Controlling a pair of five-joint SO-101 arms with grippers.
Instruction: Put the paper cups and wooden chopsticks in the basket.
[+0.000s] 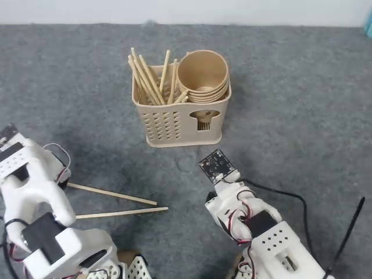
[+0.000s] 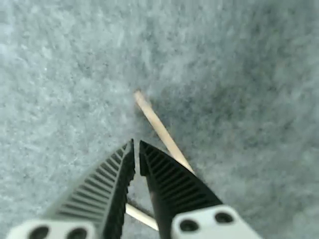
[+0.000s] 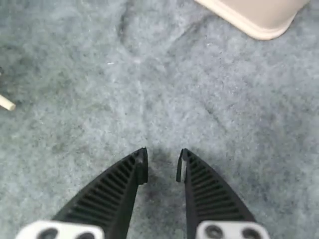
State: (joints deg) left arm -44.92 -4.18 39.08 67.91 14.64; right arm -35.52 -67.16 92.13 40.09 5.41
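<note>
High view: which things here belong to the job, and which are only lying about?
Belong to the job: basket; paper cups stacked in it; chopsticks standing in it; two loose chopsticks in front of it.
Just there: grey carpet; white wall behind.

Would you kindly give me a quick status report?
Left gripper shut over a chopstick. Right gripper open, empty. Two chopsticks outside basket. Nothing in the way.

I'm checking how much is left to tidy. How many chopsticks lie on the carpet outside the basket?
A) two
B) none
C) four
A: two chopsticks lie on the carpet in front of the basket, which holds the others.
</note>
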